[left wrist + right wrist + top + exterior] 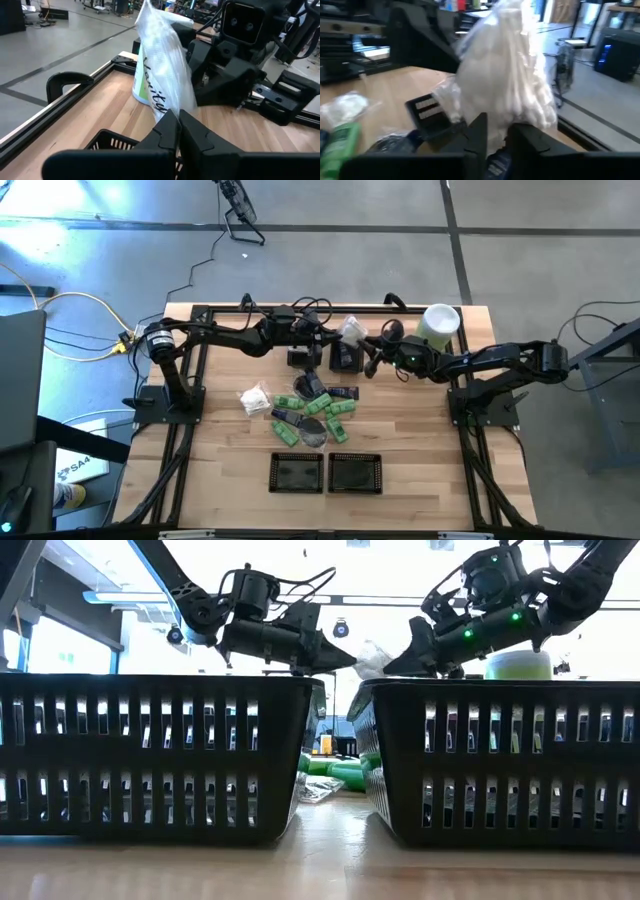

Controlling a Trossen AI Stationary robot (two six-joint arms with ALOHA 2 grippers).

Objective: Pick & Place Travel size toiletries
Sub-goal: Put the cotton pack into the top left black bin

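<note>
**Right now: white packet held up between my two grippers**

So, the white crinkly packet (162,65) is up in the air over the far-middle of the table, w/ both my grippers at it. My left gripper (178,121) has its fingers pressed together on the packet's lower edge, no gap showing betw. the tips. My right gripper (496,131) comes in from the other side; its fingers stand a little apart w/ the packet's bottom sitting betw. them. Whether they're actually pinching it or just loosely around it, I can't tell.

In the low view the packet shows as a pale bunch betw. the two gripper tips, above basket-rim level.

The rest of the toiletries (312,408) lie in a loose pile mid-table, nearer than my grippers: green bottles (292,402), a second white packet (255,400) at the pile's left edge, a few dark pieces, a grey disc (314,431) at the near side.

Two black mesh baskets (297,473) sit side by side at the near edge of the wooden table (420,450), well apart from the raised packet. A tall pale-green cylinder w/ white lid (438,326) stands at the far right corner, near my right arm. A 3rd black basket (346,356) sits just under the packet, betw. the grippers.
</note>
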